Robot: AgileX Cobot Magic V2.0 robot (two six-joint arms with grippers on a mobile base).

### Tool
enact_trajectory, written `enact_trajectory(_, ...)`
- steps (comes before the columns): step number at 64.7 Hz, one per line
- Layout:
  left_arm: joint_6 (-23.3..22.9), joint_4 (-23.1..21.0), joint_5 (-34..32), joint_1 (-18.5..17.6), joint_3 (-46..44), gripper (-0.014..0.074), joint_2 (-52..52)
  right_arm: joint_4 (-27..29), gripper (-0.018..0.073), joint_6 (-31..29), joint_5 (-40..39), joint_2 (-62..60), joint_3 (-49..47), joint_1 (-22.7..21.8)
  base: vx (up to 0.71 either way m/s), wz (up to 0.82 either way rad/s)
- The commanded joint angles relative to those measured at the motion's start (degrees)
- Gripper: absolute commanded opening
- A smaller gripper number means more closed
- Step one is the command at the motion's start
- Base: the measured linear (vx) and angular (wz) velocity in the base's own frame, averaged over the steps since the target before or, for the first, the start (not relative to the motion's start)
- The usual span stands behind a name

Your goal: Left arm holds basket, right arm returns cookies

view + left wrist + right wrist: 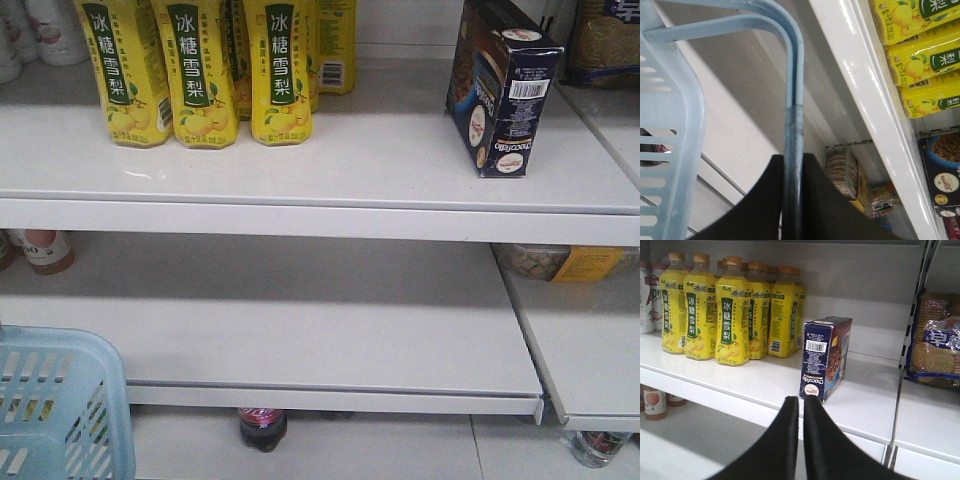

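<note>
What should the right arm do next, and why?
Probably pull the right tool straight back from the shelf and stop. The cookie box already stands upright on the shelf beside the yellow drink bottles, apart from the tool, whose fingers are closed and hold nothing. The left tool grips the basket by its handle.
</note>
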Motion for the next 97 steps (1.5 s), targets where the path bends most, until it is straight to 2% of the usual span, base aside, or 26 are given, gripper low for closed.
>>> enact_trajectory(1,3.4,1.0,-5.4,0.0,-1.5,-0.0003,0.2,-1.1,-0.0006,-0.3,-4.2,0.8,-1.2,0.0,0.00,0.00)
enact_trajectory(10,11.5,0.5,-5.3,1.7,-1.5,-0.0003,0.2,-1.1,-0.0006,-0.3,-4.2,0.8,-1.2,0.0,0.00,0.00)
enact_trajectory(22,20.1,-0.8,-5.3,5.1,-1.5,-0.0003,0.0,-1.1,-0.0006,-0.3,-4.2,0.8,-1.2,0.0,0.00,0.00)
enact_trajectory(34,33.7,-4.6,-5.2,8.2,-1.5,-0.0003,0.0,-1.1,-0.0006,-0.3,-4.2,0.8,-1.2,0.0,0.00,0.00)
enact_trajectory(48,45.9,-7.1,-5.3,11.2,-1.3,-0.0003,-0.8,-1.1,-0.0006,-0.3,-4.2,0.8,-1.2,0.0,0.00,0.00)
enact_trajectory(59,54.9,-10.3,-11.5,14.9,4.3,-0.0003,-7.3,-1.1,-0.0006,-0.3,-4.2,0.8,-1.2,0.0,0.00,0.00)
enact_trajectory(73,63.7,-10.7,-15.9,16.2,11.4,-0.0003,-16.5,-1.1,-0.0006,-0.3,-4.2,0.8,-1.2,0.0,0.00,0.00)
enact_trajectory(89,74.9,-15.6,-16.9,16.2,17.7,-0.0003,-25.7,-1.1,-0.0006,-0.3,-4.2,0.8,-1.2,0.0,0.00,0.00)
enact_trajectory(97,76.5,-15.4,-20.1,16.1,21.6,-0.0003,-29.4,-1.1,-0.0006,-0.3,-4.2,0.8,-1.2,0.0,0.00,0.00)
